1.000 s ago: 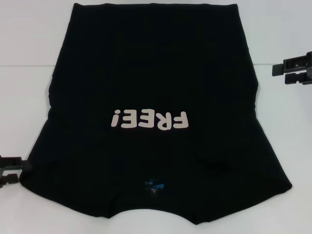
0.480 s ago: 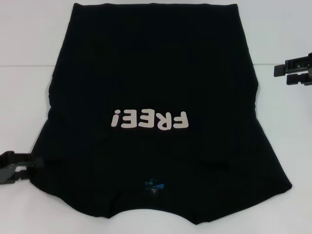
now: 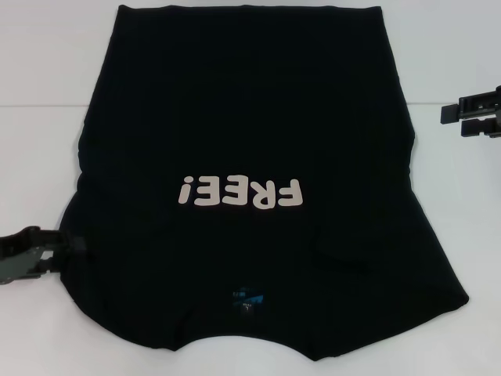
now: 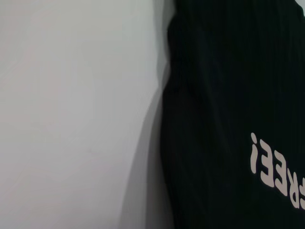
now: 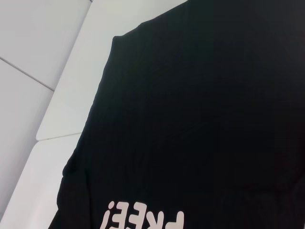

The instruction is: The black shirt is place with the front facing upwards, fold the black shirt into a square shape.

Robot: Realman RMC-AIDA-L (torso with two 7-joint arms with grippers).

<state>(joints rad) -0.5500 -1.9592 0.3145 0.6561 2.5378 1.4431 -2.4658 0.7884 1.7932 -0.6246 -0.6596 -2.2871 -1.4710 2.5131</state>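
Folding looks barely begun to me: the shirt (image 3: pixel 250 180) lies flat, front up, collar toward me, on the white table (image 3: pixel 47 157), both sleeves apparently already tucked in. My left gripper (image 3: pixel 56 252) touches its near-left edge; whether it is pinching cloth, I cannot tell. My right gripper (image 3: pixel 450 119) hangs apart, off the shirt's right side, jaws spread. I see only pale wall panels beyond.

A plain black ribbed-looking cloth shirt (image 4: pixel 224 95) lies on a smooth white table surface (image 4: pixel 71 114), its edge casting a soft grey shadow on the white. Pale pinkish-white block lettering (image 4: pixel 276 169) (only partly in frame) shows on the cloth.
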